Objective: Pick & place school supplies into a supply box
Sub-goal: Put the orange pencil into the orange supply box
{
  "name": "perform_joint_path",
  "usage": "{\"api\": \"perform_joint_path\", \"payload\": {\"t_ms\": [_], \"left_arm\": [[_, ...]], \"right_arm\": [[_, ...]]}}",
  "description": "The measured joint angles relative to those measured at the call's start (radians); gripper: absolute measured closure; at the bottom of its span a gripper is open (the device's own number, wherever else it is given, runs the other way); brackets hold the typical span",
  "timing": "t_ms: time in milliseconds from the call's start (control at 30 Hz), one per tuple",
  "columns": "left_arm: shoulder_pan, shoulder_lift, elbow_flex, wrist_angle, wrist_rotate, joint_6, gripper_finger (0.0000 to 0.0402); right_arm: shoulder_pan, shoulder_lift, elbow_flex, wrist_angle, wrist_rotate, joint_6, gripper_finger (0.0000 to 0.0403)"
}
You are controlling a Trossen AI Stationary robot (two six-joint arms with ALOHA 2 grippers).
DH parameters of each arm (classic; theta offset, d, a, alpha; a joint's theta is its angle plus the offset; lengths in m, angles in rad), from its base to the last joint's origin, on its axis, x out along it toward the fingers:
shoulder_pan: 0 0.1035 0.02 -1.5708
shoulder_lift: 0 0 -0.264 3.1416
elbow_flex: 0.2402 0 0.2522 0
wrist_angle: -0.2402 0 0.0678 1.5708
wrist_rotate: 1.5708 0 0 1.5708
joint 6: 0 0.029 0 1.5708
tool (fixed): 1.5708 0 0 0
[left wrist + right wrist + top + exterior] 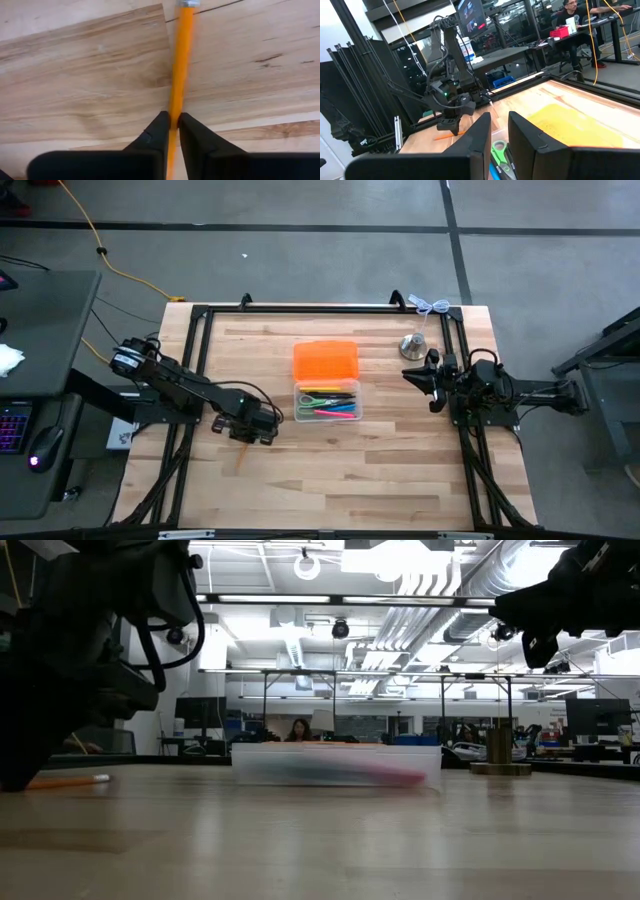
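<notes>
An orange pencil (181,60) lies on the wooden table near its left side, also seen as a thin orange line in the low view (70,781). My left gripper (174,120) (252,428) points down and is shut on it. The clear supply box (327,402) sits mid-table with its orange lid (325,360) lying open on the far side. It holds green-handled scissors (499,149) and several pens. My right gripper (499,120) (425,376) hovers level at the table's right, its fingers a little apart with nothing between them. My left gripper pinches the pencil's shaft (175,107) between its two fingers, partway along and well away from the metal-banded end (189,2). The fingers come from above, pointing down, and stand across the pencil. The pencil lies flat on the table.
A silver bell-shaped object (413,345) stands at the far right, close to my right gripper. A white cord (432,306) lies at the far right corner. A black frame (320,308) edges the table. Bare wood stretches between the pencil and the box.
</notes>
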Motion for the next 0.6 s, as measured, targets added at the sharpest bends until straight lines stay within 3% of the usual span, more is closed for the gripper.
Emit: {"api": "perform_joint_path", "payload": {"t_ms": [233,367,600], "left_arm": [[0.001,0.002,0.037,-0.035,-0.034,0.013,0.036],[0.004,0.003,0.066,-0.051,-0.098,0.014,0.0359],[0.004,0.002,0.136,-0.085,-0.107,0.031,0.0352]], "right_arm": [[0.0,0.0,0.0,0.001,-0.002,0.0,0.0359],[0.0,0.0,0.0,0.002,-0.002,0.0,0.0359],[0.0,0.0,0.0,0.002,-0.005,0.004,0.0359]]}}
